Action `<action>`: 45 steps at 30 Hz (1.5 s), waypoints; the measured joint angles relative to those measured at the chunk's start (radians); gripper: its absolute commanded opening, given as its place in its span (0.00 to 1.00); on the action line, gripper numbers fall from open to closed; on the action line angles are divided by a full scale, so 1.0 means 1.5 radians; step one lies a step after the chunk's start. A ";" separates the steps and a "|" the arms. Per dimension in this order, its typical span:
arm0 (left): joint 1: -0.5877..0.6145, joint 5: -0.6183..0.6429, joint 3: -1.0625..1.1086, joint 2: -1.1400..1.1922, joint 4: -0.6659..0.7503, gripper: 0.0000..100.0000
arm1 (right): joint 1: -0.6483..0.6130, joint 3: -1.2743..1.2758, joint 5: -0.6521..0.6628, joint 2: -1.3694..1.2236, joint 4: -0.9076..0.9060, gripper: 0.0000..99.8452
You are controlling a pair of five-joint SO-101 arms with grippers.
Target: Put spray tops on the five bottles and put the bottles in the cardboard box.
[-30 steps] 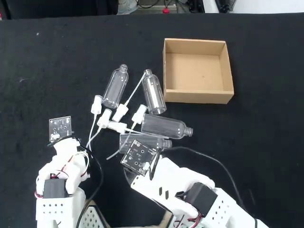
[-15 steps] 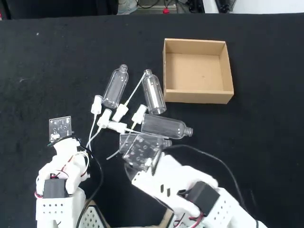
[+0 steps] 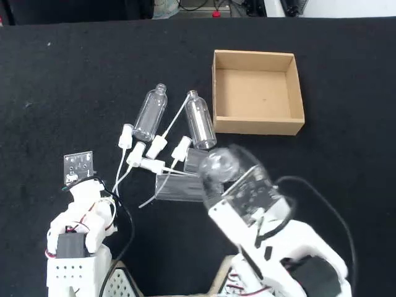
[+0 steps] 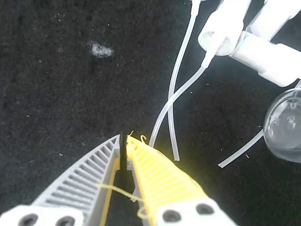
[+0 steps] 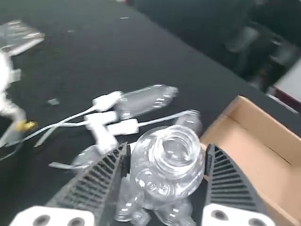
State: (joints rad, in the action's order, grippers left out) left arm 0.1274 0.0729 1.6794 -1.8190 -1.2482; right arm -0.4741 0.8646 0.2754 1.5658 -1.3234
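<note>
My right gripper (image 3: pixel 220 171) is shut on a clear bottle (image 3: pixel 218 164) and holds it above the pile; the bottle's open neck (image 5: pixel 172 149) sits between the black fingers (image 5: pixel 101 176). Clear bottles lie on the black table: one (image 3: pixel 150 112) at the left, one (image 3: pixel 200 119) beside the box, one (image 3: pixel 178 187) below the spray tops. Several white spray tops (image 3: pixel 156 146) with thin tubes lie among them. The cardboard box (image 3: pixel 257 127) stands empty at the back right. My left gripper (image 4: pixel 123 143) is shut and empty, near the tubes (image 4: pixel 175 99).
A loose spray top (image 4: pixel 221 33) and a bottle's round end (image 4: pixel 286 127) lie close ahead of my left gripper. The left arm (image 3: pixel 77 223) sits at the front left. Black table (image 3: pixel 346 154) stretches to the right of the box.
My right gripper has lifted a bottle off the table and swung right and upward with it. The left arm has stayed put.
</note>
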 measured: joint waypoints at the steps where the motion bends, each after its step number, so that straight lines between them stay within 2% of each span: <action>1: 0.000 0.000 0.000 0.000 0.000 0.03 | 0.027 -0.001 0.000 0.000 0.001 0.23; 4: 0.000 0.000 0.000 0.000 0.000 0.03 | 0.078 -0.001 0.000 -0.008 0.025 0.23; 10: 0.000 0.000 0.000 0.000 0.000 0.03 | 0.092 -0.010 -0.009 -0.121 0.099 0.23; 19: 0.000 0.000 0.000 0.000 0.000 0.03 | 0.094 -0.107 -0.135 -0.376 0.132 0.23; 38: 0.000 0.000 0.000 0.000 0.000 0.03 | 0.093 -0.036 -0.153 -0.242 0.132 0.23; 41: 0.056 -0.001 0.000 0.000 0.004 0.03 | 0.093 -0.029 -0.153 -0.236 0.132 0.23; 45: 0.192 -0.003 -0.024 0.000 0.047 0.03 | 0.092 -0.029 -0.153 -0.233 0.132 0.23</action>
State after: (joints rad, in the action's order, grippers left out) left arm 0.4158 0.0683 1.6441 -1.8190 -1.1776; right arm -0.3360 0.8216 0.0453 1.2160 -1.1254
